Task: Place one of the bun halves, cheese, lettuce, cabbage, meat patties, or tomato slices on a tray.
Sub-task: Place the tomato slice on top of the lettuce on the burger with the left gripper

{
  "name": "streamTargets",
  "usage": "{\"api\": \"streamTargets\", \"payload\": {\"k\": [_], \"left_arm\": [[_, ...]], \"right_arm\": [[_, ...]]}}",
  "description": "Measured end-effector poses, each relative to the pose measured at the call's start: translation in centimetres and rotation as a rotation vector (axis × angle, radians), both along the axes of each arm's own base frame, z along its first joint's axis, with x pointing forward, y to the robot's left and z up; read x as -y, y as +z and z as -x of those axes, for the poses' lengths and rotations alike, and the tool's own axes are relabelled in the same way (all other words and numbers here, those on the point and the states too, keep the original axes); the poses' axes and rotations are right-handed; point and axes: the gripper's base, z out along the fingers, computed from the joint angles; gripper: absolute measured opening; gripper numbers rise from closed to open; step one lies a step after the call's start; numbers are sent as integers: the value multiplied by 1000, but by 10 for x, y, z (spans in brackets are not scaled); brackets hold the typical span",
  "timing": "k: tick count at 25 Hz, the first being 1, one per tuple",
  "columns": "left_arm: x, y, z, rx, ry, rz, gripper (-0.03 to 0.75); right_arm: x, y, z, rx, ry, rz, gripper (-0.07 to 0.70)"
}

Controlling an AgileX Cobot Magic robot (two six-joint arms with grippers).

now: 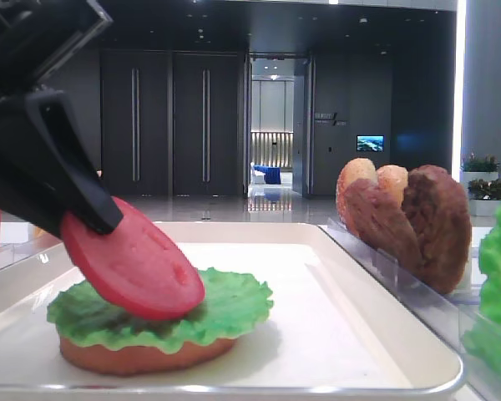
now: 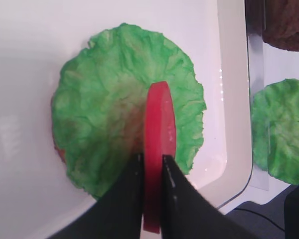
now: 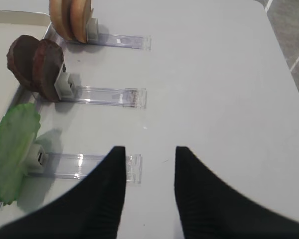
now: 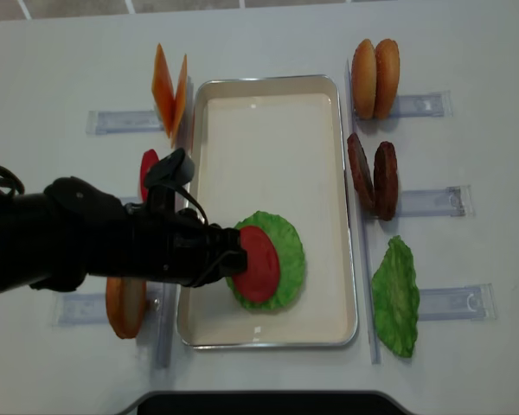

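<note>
The tomato slice (image 1: 134,261) is pinched at its upper edge by the left gripper (image 2: 152,172), jaws narrow and closed on it. It hangs tilted, its low edge touching the lettuce (image 1: 225,305) that lies on a bun half (image 1: 142,355) in the tray (image 4: 268,112). From the left wrist view the slice shows edge-on, straight ahead of the fingertips and over the middle of the leaf.

The step in hand looks like the placing itself: the slice is down on the stack but not yet flat or released. The next move likely calls for tipping it flatter, then opening the jaws and lifting clear without dragging the leaf.

Outward from the tool: behind it, off the tray, 1 more red slice (image 4: 147,173) and a bun half (image 4: 125,307) stand in clear holders, with 2 cheese slices (image 4: 170,91) further along that side. Across the tray stand 2 bun halves (image 4: 375,78), 2 patties (image 4: 372,180) and a second lettuce leaf (image 4: 395,298), each set in its own holder. The right gripper (image 3: 149,164) hovers over bare table beside those holders, jaws apart and empty. Nothing stands between the slice and the lettuce; the tray rim is just beside the stack.
</note>
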Motion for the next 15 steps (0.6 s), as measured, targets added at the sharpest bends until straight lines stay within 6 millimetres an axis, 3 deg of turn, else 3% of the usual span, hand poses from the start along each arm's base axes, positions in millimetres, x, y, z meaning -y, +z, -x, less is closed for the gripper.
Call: {"api": "streamTargets", "payload": {"k": [15], "left_arm": [[6,7,-4,61,11,101,48]], "right_arm": [[0,0,0,0,0,0,235]]}}
